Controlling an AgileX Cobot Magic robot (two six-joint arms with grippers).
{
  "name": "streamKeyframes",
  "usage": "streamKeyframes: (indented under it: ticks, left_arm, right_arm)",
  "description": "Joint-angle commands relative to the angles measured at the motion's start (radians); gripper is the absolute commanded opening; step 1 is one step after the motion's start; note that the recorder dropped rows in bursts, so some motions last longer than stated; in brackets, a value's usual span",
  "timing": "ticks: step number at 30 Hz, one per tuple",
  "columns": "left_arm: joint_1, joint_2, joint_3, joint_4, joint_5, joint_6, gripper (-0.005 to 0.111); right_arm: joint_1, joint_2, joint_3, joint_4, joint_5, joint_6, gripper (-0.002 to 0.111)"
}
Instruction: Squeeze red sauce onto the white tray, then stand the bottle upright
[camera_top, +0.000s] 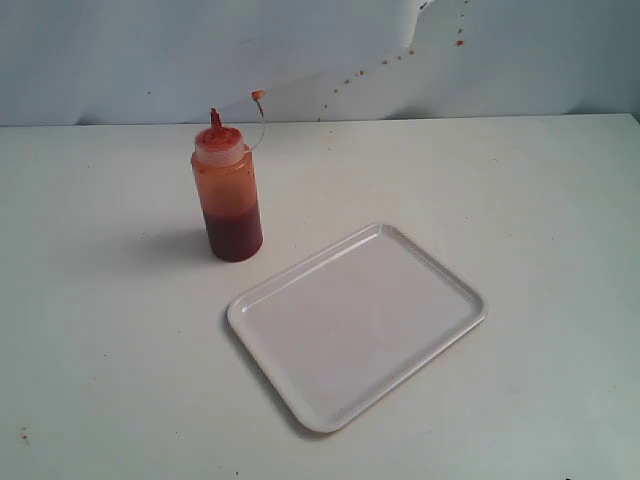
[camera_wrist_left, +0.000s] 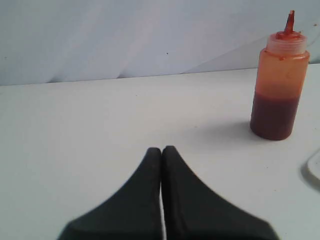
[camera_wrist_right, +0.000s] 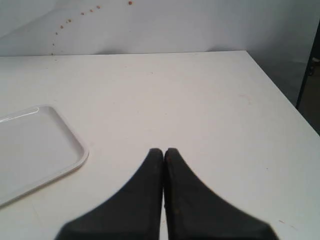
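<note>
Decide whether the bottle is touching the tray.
Apart. The exterior view shows a strip of bare table between the base of the bottle and the nearest corner of the tray.

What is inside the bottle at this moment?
Dark red sauce fills the lower part of the bottle; above that the translucent wall shows only an orange smear. The red nozzle hides its own contents.

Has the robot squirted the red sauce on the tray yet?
Not yet. Done: nothing; the tray has no sauce on it. In hand: nothing; the left gripper and right gripper are shut and empty, away from the bottle, which stands upright with the sauce inside. Left: grab the bottle, squeeze sauce onto the tray, stand it up again.
</note>
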Motion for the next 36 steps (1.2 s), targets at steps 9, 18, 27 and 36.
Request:
streamKeyframes:
  ticks: [9, 18, 27, 36]
  left_arm:
    - [0.003, -0.003, 0.005, 0.003, -0.008, -0.004, 0.001]
    - [0.003, -0.003, 0.005, 0.003, -0.008, -0.004, 0.001]
    - [0.003, -0.003, 0.005, 0.003, -0.008, -0.004, 0.001]
    - [0.003, -0.003, 0.005, 0.022, -0.008, -0.002, 0.001]
  right_arm:
    - [0.002, -0.005, 0.003, 0.003, -0.003, -0.003, 0.0]
    - [0.002, -0.005, 0.003, 0.003, -0.003, -0.003, 0.0]
    - [0.002, -0.005, 0.003, 0.003, -0.003, -0.003, 0.0]
    - [0.002, -0.005, 0.003, 0.003, -0.003, -0.003, 0.0]
